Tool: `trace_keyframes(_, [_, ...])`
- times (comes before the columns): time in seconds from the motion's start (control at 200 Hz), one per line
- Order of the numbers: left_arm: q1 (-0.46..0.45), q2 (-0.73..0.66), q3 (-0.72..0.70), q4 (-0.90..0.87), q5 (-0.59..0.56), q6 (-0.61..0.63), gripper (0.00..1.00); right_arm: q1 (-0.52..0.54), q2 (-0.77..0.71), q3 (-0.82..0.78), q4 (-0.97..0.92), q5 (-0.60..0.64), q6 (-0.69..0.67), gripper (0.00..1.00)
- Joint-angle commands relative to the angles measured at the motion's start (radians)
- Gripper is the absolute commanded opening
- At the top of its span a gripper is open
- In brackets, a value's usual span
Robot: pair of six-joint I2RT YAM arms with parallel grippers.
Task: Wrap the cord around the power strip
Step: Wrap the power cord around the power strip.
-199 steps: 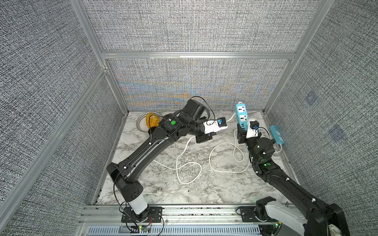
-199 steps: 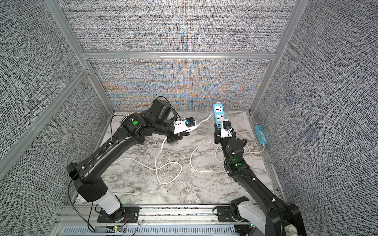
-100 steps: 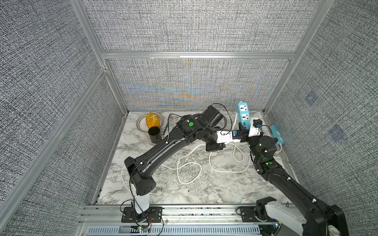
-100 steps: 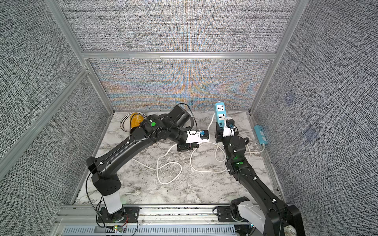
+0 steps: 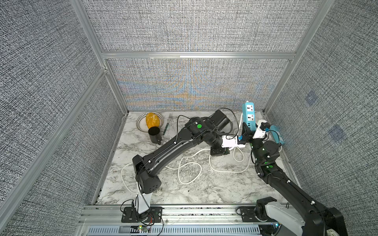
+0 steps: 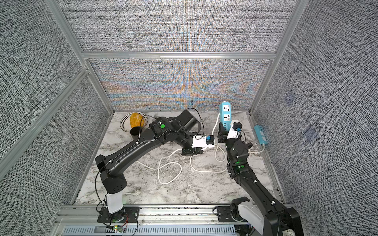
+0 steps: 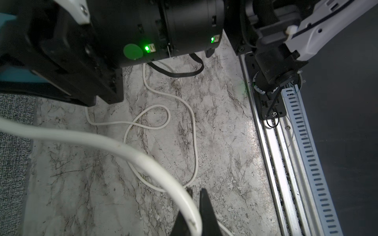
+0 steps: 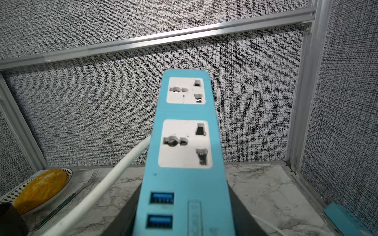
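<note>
"One second back the left arm hid part of the bowl (image 5: 138, 122) — now it's stretched across, with the left gripper (image 7: 196, 193) just beside the right gripper (image 8: 185, 204). Still pinching the cord (image 7: 114, 146)?"

"Yep, clamped tight on it. It's a smooth round white cord, the rest lying in loose loops on the glossy marble table (image 5: 204, 190). The black cup (image 5: 153, 135) is uncovered now."

"And the power strip (image 5: 249, 114)?"

"Same spot — held about level in the air near the back right corner, a light-blue plastic slab with rounded edges. The right gripper's squeezed onto its near end."
</note>
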Motion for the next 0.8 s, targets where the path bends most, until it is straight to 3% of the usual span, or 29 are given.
trace_keyframes(0.0, [-0.017,0.008,0.027,-0.101,0.064,0.021,0.00,-0.009,0.022,0.021,0.049,0.070,0.036,0.00])
trace_keyframes(0.27, [-0.063,-0.009,0.074,-0.104,-0.058,0.089,0.00,0.003,0.134,0.126,-0.221,0.027,-0.192,0.00])
trace_keyframes(0.455, [-0.065,-0.048,0.073,-0.105,-0.184,0.164,0.00,0.044,0.126,0.107,-0.286,-0.147,-0.447,0.00])
trace_keyframes(0.606, [-0.061,-0.093,0.056,-0.063,-0.256,0.247,0.00,0.086,0.168,0.182,-0.504,-0.303,-0.595,0.00])
trace_keyframes(0.796, [-0.019,-0.078,0.129,-0.058,-0.242,0.261,0.00,0.149,0.153,0.116,-0.525,-0.401,-0.695,0.00])
